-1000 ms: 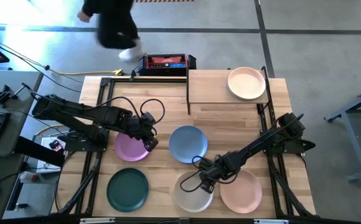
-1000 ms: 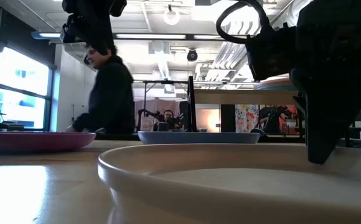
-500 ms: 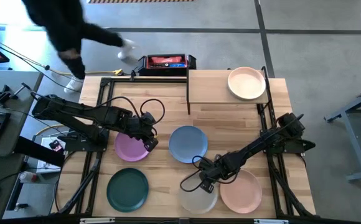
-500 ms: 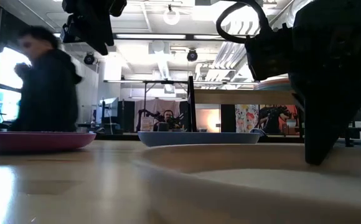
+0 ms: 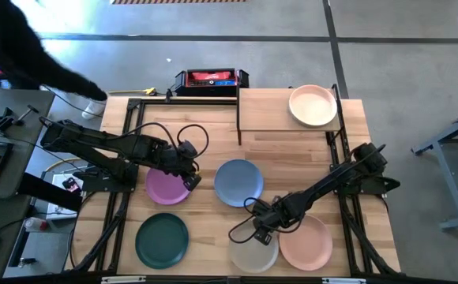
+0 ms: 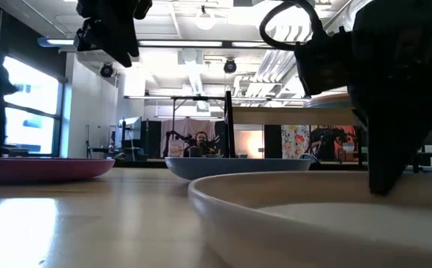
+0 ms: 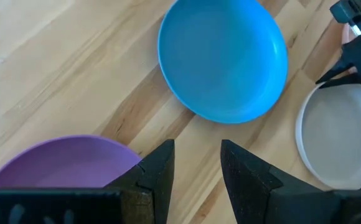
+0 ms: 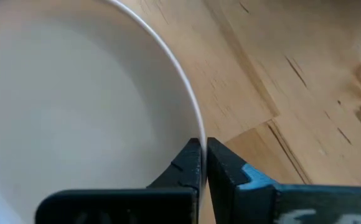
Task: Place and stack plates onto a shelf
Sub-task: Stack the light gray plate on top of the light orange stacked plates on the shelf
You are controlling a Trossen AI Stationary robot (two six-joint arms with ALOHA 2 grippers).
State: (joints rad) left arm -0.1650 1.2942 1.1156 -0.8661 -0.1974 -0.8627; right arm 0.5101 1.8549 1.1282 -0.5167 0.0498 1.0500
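Evidently the step in hand is the pick-up of the cream plate (image 5: pixel 254 251): from above, the right claw (image 5: pixel 260 234) sits at that plate's far rim near the bench's (image 5: pixel 213 217) front edge, with the peach plate (image 5: pixel 306 242) just beside it on the right. The blue plate (image 5: pixel 238 182) lies mid-bench, the purple plate (image 5: pixel 168 185) to its left with the left claw (image 5: pixel 188 175) hanging over its right edge, and the dark green plate (image 5: pixel 162 240) sits at the front left. On the shelf (image 5: pixel 268 110) at the back right rests a stack of plates, the top one pale peach or beige, with nothing in it; every plate on the bench is likewise empty. From bench height the cream plate's (image 6: pixel 313 219) rim fills the foreground, the right arm's dark finger coming down onto it at the right, while the blue plate (image 6: pixel 238 164) and purple plate (image 6: pixel 45 168) lie flat farther back. Past the left wrist, the left claw (image 7: pixel 196 165) is released, its fingers apart over bare wood between the purple plate (image 7: pixel 62 162) and blue plate (image 7: pixel 223 59); it grasps nothing. Past the right wrist, the right claw (image 8: pixel 203 163) is clenched on the cream plate's (image 8: pixel 75 93) thin rim, one finger inside and one outside. The next move, as I judge it, calls for a level lift clear of the peach neighbour, then a carry back to the shelf.
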